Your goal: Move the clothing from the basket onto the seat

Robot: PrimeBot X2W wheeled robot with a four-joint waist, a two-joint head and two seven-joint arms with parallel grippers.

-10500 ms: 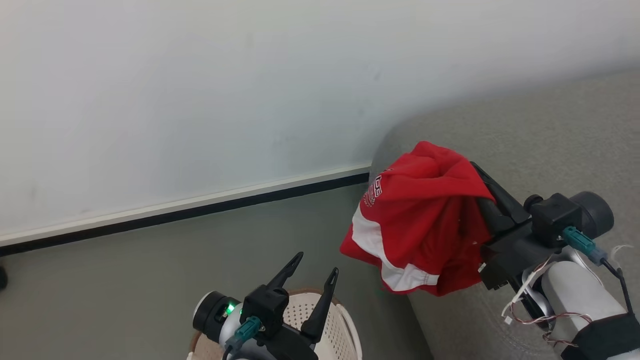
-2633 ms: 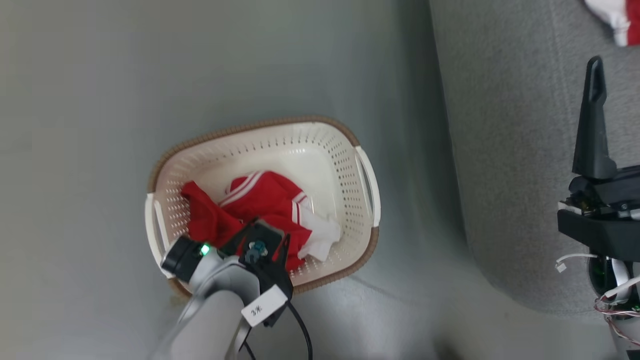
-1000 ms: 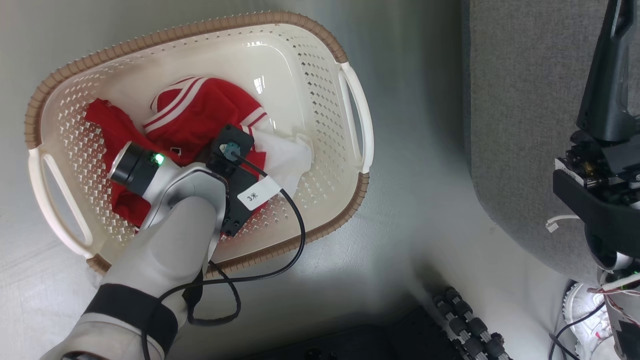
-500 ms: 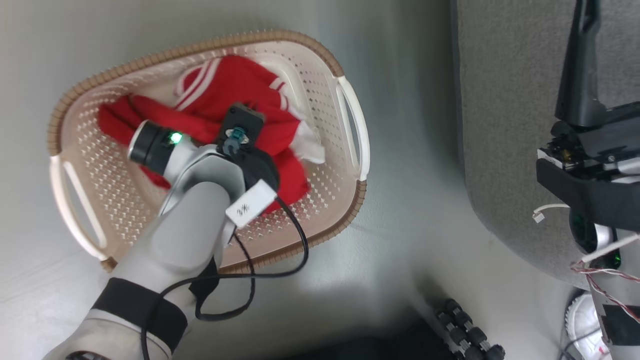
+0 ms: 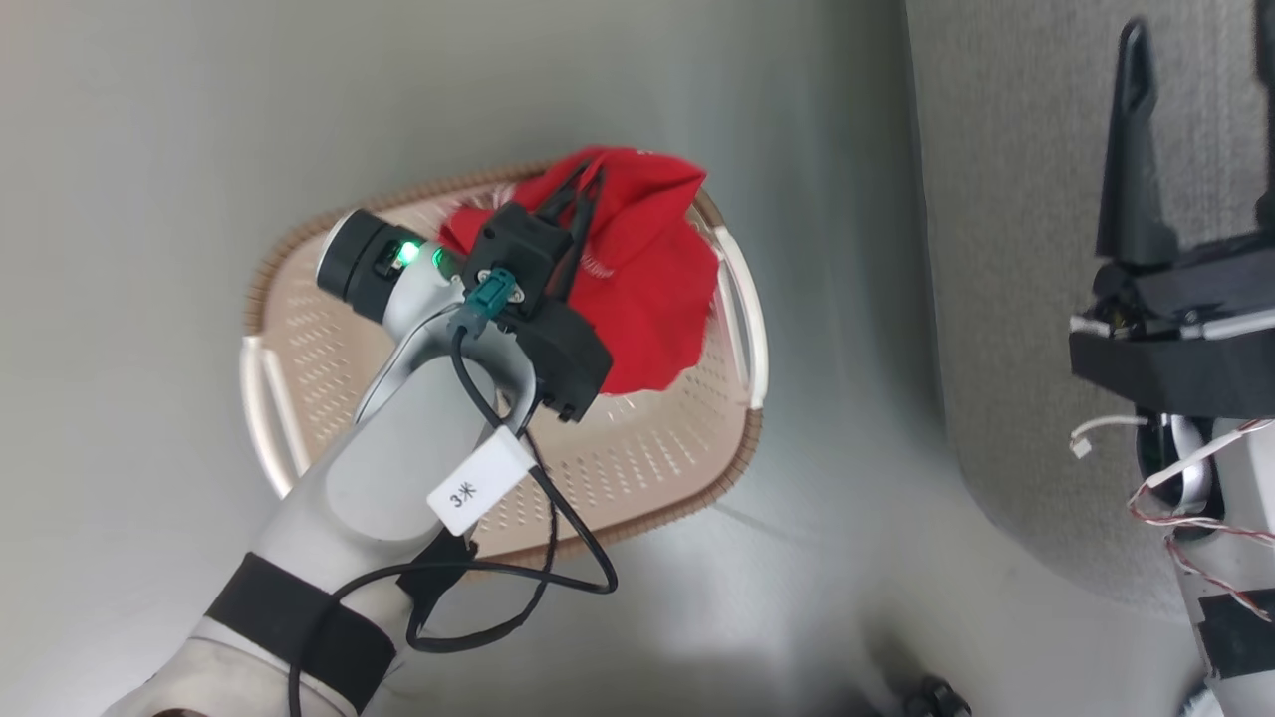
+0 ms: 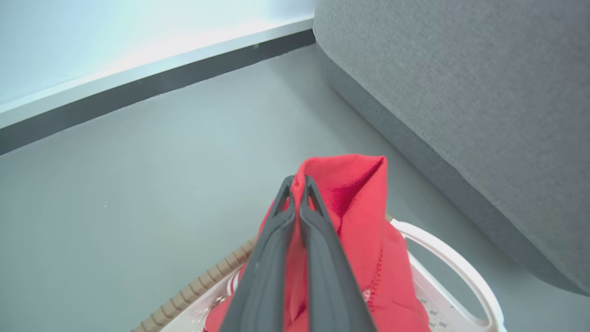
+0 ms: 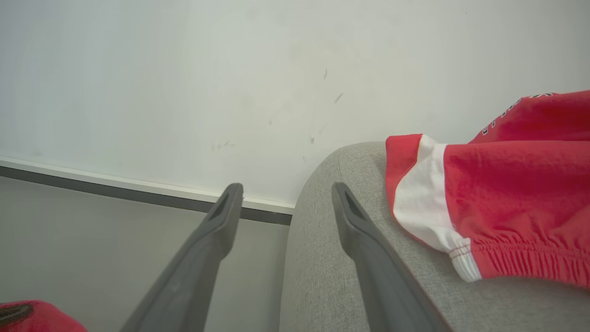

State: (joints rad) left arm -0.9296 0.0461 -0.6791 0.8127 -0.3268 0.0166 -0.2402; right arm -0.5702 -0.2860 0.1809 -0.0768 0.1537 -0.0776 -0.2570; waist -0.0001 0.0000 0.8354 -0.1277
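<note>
clothing (image 5: pixel 647 269) hangs from our left gripper (image 6: pixel 297 182) above the end of the basket (image 5: pixel 637 458) nearest the seat (image 7: pixel 322 276). the two dark fingers (image 6: pixel 267 276) are pressed together and pinch a fold of the red cloth near its top. the low end of the cloth hangs over the inside of the basket. small white letters show on the red cloth, too small for us to read. a white tag (image 5: pixel 480 481) by our left arm (image 5: pixel 398 468) reads "3" and then a sign like a star. our right gripper (image 7: pixel 286 186) has its fingers spread wide with nothing between them, over the edge of the grey seat. another red piece (image 7: pixel 507 193) with a white band lies on the seat, near that gripper but not touching it. its dark letters are cut off and we cannot read them.
</note>
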